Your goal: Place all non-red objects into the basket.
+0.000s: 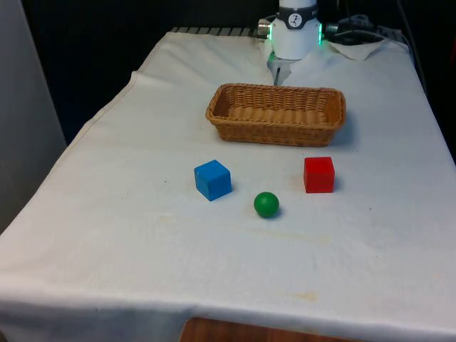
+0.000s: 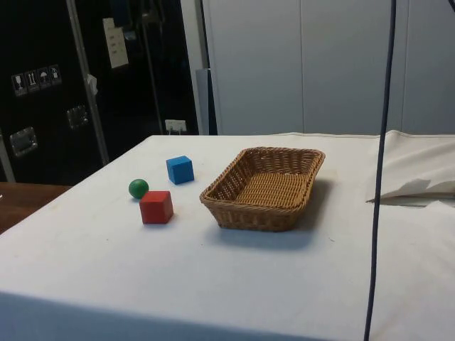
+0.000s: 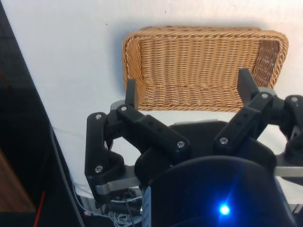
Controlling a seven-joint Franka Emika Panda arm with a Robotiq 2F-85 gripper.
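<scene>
An empty wicker basket [image 1: 275, 132] [image 2: 249, 216] [image 3: 203, 52] stands mid-table towards the robot's end. In front of it lie a blue cube [image 1: 212, 179] [image 2: 180, 170], a green ball [image 1: 266, 204] [image 2: 138, 188] and a red cube [image 1: 318, 174] [image 2: 156, 207], all resting on the cloth, apart from each other and from the basket. The gripper [image 3: 188, 87] hangs high on the robot's side of the basket, looking down on it. It is open wide with nothing between its fingers.
A rumpled fold of white cloth [image 1: 363, 46] [image 2: 419, 177] lies behind the basket near the robot's base. A dark cable [image 2: 380, 177] hangs down in the side view. The table's edge [image 1: 107, 114] drops off on the front view's left.
</scene>
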